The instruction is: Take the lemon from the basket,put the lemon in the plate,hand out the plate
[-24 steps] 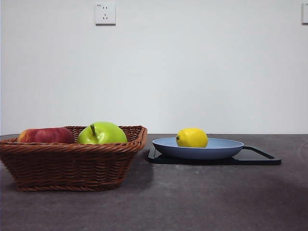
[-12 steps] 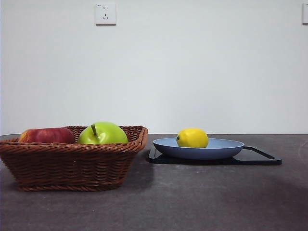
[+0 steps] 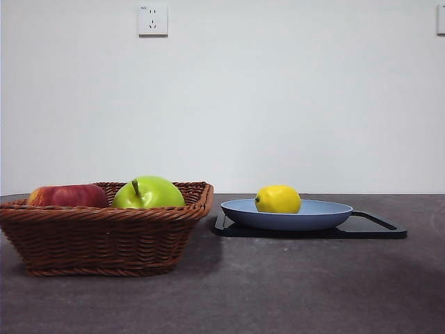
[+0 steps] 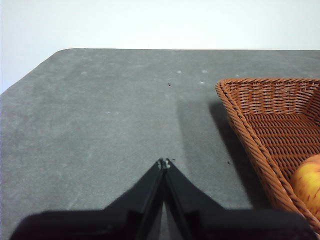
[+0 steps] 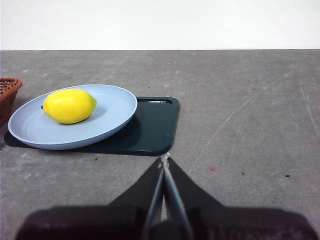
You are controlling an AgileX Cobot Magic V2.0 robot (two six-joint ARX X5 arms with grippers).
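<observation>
Two apples, one red (image 3: 67, 195) and one green (image 3: 148, 193), sit in the wicker basket (image 3: 104, 236) on the grey table (image 3: 278, 292), just beside the black tray (image 3: 372, 228) carrying the blue plate (image 3: 327, 216). On that plate lies the lemon (image 3: 277, 199); no writing is readable anywhere. Left gripper (image 4: 164, 162) and right gripper (image 5: 164, 158) hang over bare tabletop, jaws pressed together, holding nothing.
</observation>
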